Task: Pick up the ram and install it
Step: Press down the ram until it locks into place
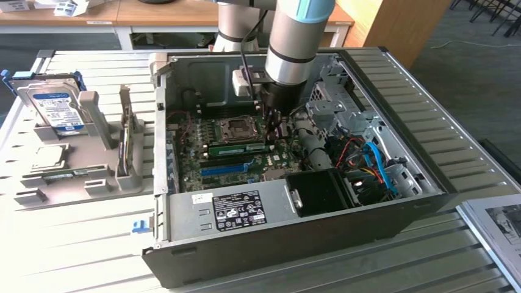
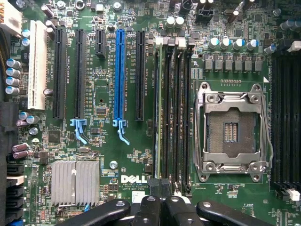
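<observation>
We find the tool [image 1: 273, 116] closed inside the open case [image 1: 407, 201], directly above the ram [image 1: 241, 147], its fingers [image 2: 162, 212] pressed together with nothing gripped. The ram lies seated in a slot [image 2: 165, 113] on the motherboard [image 2: 108, 155], at 6 o'clock of the empty CPU socket [image 1: 238, 127] in the exterior view.

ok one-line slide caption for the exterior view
Robot arm's shut gripper reaches into the open computer case, just above the ram lying in a motherboard slot.
</observation>
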{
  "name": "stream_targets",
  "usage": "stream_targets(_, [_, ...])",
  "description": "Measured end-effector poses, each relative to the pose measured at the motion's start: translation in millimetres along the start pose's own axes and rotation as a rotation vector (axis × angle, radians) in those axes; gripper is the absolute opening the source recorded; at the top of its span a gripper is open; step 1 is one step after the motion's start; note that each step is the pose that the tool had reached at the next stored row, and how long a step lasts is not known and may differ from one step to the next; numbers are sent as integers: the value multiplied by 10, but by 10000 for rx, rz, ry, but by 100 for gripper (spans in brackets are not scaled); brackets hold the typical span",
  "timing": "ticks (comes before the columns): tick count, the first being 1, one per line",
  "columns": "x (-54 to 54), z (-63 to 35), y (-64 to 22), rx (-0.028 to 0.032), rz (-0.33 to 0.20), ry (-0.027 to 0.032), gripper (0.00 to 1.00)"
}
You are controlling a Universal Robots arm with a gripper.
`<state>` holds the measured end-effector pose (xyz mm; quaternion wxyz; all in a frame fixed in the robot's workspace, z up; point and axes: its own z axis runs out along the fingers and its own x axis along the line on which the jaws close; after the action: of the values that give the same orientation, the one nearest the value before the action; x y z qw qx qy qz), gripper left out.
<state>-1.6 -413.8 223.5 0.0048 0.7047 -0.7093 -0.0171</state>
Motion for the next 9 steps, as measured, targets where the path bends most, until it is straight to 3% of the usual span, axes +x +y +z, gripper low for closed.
stream_targets(9, [0,7,0,0,0,-1,10])
